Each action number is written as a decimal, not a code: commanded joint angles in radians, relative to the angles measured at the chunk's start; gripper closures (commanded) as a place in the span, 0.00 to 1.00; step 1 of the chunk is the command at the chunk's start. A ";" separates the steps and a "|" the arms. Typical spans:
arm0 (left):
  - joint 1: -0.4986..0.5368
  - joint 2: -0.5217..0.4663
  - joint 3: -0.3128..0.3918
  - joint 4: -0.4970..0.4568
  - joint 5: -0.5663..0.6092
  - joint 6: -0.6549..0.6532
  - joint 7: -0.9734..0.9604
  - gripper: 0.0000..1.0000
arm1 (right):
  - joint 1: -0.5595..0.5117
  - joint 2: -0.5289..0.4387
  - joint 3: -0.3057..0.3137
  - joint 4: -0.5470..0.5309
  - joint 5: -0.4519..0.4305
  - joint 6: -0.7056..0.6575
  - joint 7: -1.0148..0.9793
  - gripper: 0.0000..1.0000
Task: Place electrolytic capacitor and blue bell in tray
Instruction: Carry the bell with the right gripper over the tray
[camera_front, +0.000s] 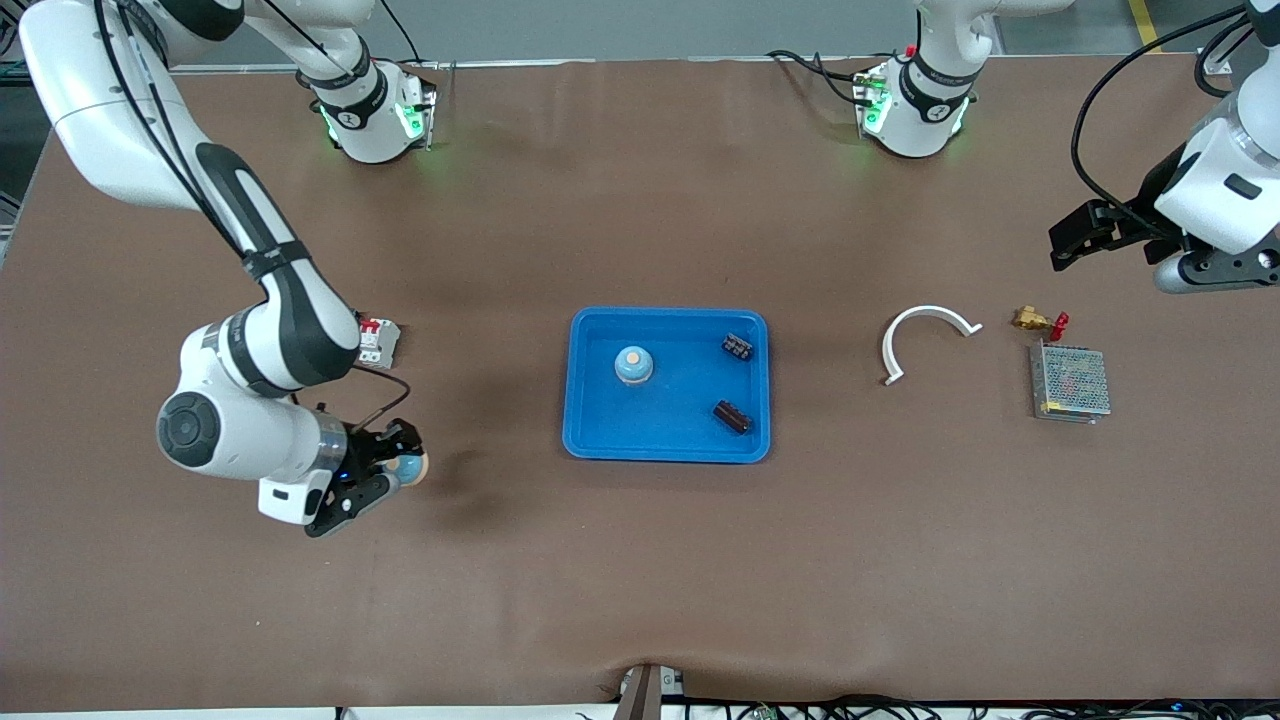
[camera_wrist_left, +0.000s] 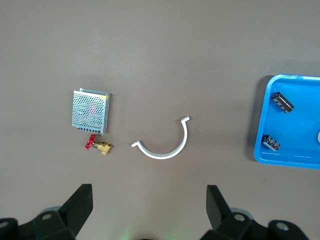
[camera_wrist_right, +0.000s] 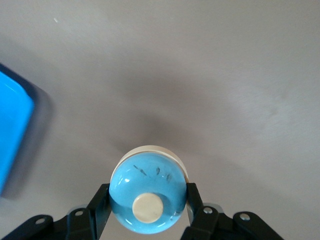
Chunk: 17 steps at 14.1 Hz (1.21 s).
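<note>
The right pincer (camera_front: 385, 478), over the counter (camera_front: 640, 580) toward the right arm's end, was clamped on a blue bell (camera_wrist_right: 148, 197). The tray (camera_front: 600, 440) at mid-counter held another bell (camera_front: 633, 364) and two capacitors (camera_front: 738, 346). The left pincer (camera_wrist_left: 150, 200) waited with fingers apart above a white bracket (camera_front: 925, 335).

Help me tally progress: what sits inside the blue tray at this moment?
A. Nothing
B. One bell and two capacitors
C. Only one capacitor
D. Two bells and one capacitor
B: the tray holds one blue bell and two black capacitors, while a second bell is in the right gripper.
</note>
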 joint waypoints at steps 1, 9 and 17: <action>0.003 0.010 0.002 0.023 -0.015 -0.014 0.016 0.00 | 0.036 -0.019 0.043 -0.009 -0.011 -0.016 0.232 0.56; 0.009 0.010 0.002 0.025 -0.015 -0.014 0.023 0.00 | 0.294 -0.014 0.033 -0.002 -0.028 0.105 0.830 0.56; 0.009 0.010 0.002 0.026 -0.017 -0.014 0.020 0.00 | 0.529 0.023 -0.128 0.031 -0.048 0.214 1.003 0.57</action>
